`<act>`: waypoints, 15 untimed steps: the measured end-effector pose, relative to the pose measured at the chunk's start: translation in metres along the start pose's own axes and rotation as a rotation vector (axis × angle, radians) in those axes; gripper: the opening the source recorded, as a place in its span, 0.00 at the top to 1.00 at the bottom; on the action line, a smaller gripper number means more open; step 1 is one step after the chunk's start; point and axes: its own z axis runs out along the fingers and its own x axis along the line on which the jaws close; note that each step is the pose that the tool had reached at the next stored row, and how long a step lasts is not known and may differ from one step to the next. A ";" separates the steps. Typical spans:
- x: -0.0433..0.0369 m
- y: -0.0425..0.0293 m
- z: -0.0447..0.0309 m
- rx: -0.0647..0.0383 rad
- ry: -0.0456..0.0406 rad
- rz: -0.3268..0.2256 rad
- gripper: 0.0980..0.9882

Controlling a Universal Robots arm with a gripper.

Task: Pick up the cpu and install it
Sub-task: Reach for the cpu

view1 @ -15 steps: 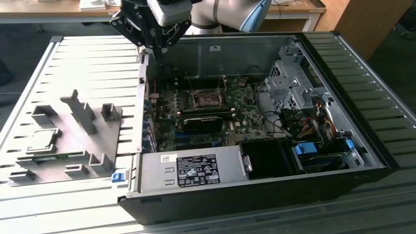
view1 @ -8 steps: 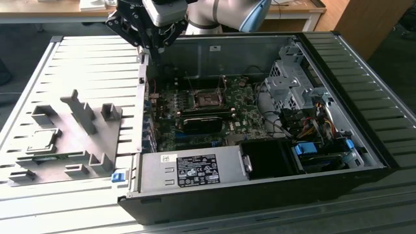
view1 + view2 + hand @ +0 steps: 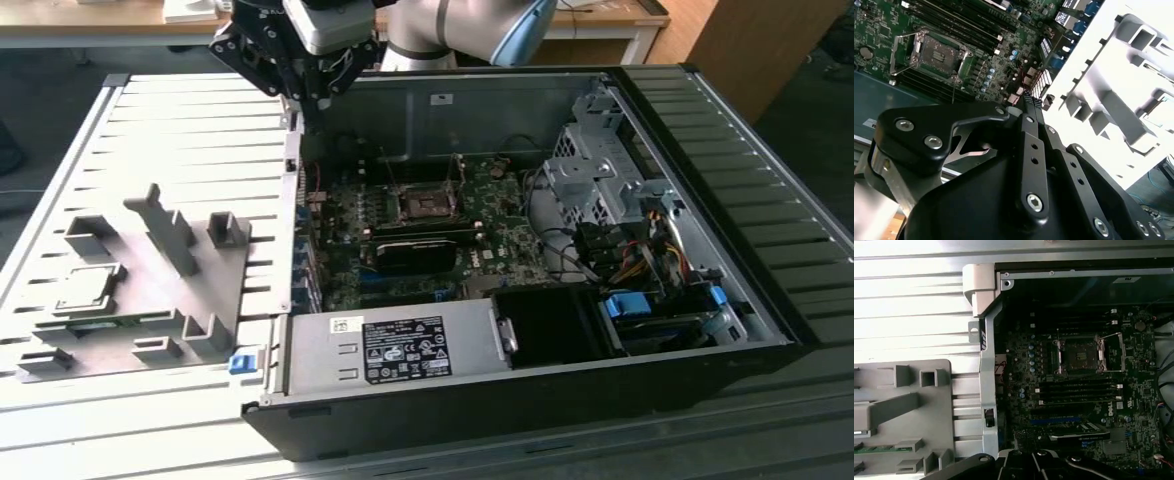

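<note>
gripper [image 3: 318, 95]: up in the upper left of the exterior view, hanging over the left wall of the open pc case [image 3: 694, 200], well above the board and not touching anything I can see

fingers [image 3: 1026, 125]: in the second wrist view they run side by side and meet at the tip, so pinched together as far as I can tell, with nothing between them

cpu: the shiny little square [image 3: 87, 290] lying flat in its pocket on the grey fixture [image 3: 174, 240], at the left edge of the exterior view about halfway down. It's well apart from the gripper, and nothing is on it or beside it

socket [image 3: 430, 205]: near the middle of the exterior view on the motherboard [image 3: 400, 285]. Both wrist views show it too, a dark square in a metal frame [image 3: 1079, 352]. The middle looks bare to me, no silver top in there, and in the first wrist view the frame plate seems swung open to one side, though I wouldn't swear to that

done so far: honestly nothing that shows. The chip is in the fixture and the socket looks unfilled

left to do: pretty much the whole job, both the pick and the seating

how far along: I'd call it the very start, with the arm parked high between fixture and case
</note>
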 end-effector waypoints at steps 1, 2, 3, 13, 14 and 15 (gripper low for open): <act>0.0007 0.0000 0.0000 0.000 0.0000 0.000 0.99; 0.0014 -0.0001 0.0000 0.000 0.0000 0.000 0.99; 0.0021 -0.0001 0.0000 0.000 0.0000 0.000 0.99; 0.0086 -0.0006 -0.0002 0.000 0.0000 0.000 0.99; 0.0092 -0.0007 -0.0002 0.000 0.0000 0.000 0.99; 0.0097 -0.0007 -0.0002 0.000 0.0000 0.000 0.99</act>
